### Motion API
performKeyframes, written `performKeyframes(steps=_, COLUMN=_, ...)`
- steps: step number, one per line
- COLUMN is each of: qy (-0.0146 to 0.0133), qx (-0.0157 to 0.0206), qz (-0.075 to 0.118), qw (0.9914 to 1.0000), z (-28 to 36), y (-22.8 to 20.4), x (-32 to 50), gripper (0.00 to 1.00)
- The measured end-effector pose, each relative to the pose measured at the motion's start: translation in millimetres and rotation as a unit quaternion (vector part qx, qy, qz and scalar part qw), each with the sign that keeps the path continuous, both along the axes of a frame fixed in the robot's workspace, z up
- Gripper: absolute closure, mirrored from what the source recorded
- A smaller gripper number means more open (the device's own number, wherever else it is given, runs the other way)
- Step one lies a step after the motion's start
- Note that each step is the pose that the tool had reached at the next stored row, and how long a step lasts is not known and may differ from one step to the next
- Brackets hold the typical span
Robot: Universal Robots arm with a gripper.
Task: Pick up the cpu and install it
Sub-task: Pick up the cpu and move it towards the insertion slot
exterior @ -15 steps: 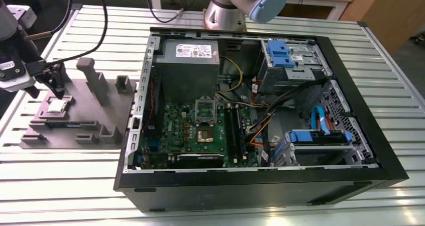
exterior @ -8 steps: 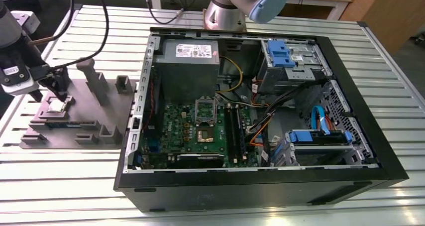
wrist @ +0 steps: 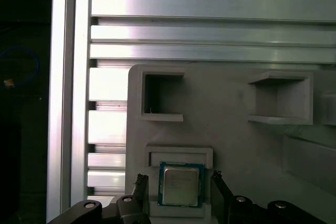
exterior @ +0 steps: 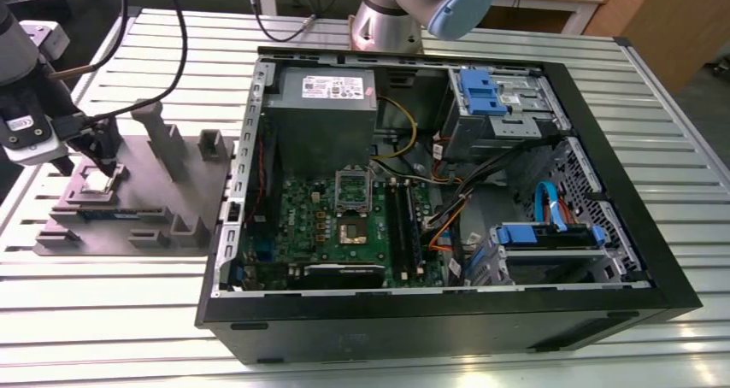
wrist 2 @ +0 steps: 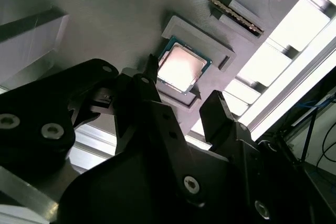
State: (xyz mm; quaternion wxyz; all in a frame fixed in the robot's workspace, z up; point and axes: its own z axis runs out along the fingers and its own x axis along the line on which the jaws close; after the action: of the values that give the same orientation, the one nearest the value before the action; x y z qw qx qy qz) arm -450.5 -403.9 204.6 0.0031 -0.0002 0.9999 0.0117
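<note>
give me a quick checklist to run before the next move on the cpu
1. cpu lying flat in its pocket on the grey tray: ok
2. gripper open: ok
3. fingers one on each side of the cpu, in both wrist views: ok
4. fingers low enough to catch the cpu's edges: cannot tell
5. socket in the open computer case bare, its frame lifted, in the exterior view: ok

cpu (wrist: 180,185) boxed by low pocket walls (wrist: 180,157), side gaps taken by spread tool (wrist: 179,179), tall posts (exterior: 150,123) nearby
</note>
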Motion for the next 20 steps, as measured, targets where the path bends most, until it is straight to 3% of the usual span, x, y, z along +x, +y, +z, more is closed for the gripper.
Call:
performKeyframes(steps=3, qy=-0.0003, qx=0.0, qz=0.0, qw=1.0, z=-0.2, y=0.0, x=0.0, gripper=0.4)
performKeyframes(steps=4, qy=-0.0008, qx=0.0001, qz=0.0, qw=1.0, z=-0.9, y=-0.1, x=0.0, gripper=0.34)
performKeyframes(steps=17, qy=-0.0061, qx=-0.0009, qz=0.0, qw=0.99998, z=-12.8, y=-2.1, x=-1.2, gripper=0.34)
performKeyframes(steps=20, qy=-0.0062, qx=-0.001, qz=0.0, qw=0.99998, z=-14.7, y=-2.3, x=-1.2, gripper=0.34)
